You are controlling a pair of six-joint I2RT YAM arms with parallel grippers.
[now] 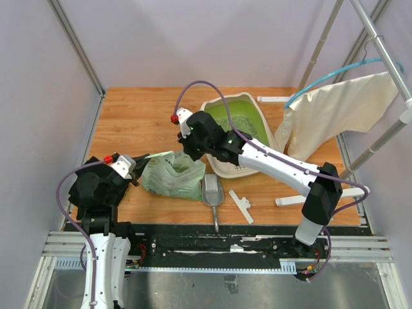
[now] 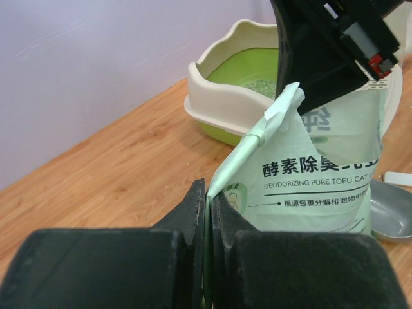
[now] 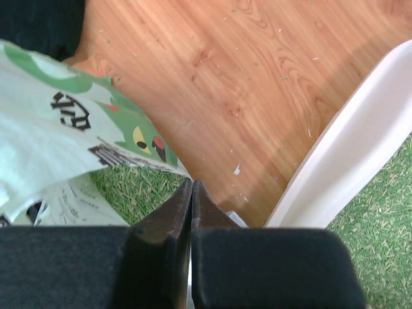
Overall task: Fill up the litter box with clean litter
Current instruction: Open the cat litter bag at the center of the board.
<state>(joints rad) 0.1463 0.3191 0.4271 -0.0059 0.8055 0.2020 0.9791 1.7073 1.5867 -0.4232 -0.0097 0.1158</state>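
Item count: one litter box (image 1: pixel 217 167); one bag (image 1: pixel 168 183); one scoop (image 1: pixel 212 191); two grippers; three white plastic parts (image 1: pixel 241 206); one cloth sack (image 1: pixel 341 112).

The litter box stands on the table (image 1: pixel 138 116) toward the far edge, right of centre; it is a cream-white rounded tray with a high, wavy rim and a bright green interior. The clean litter (image 1: pixel 243 122) covers part of the box floor as short pale green pellets; more of the same pellets are visible inside the open bag; a few crumbs lie scattered on the wood beside the box.

The bag is light green with printed lettering; it sits left of the box, near the table's middle, with its mouth raised. The scoop is silver metal and lies just right of the bag, its handle pointing to the near edge.

Left gripper (image 2: pixel 207 206): jaws pinched together on the bag's left edge. Right gripper (image 3: pixel 192 193): jaws closed at the bag's upper rim, which runs in between the tips, next to the near-left corner of the box.

The cloth sack hangs past the right edge.
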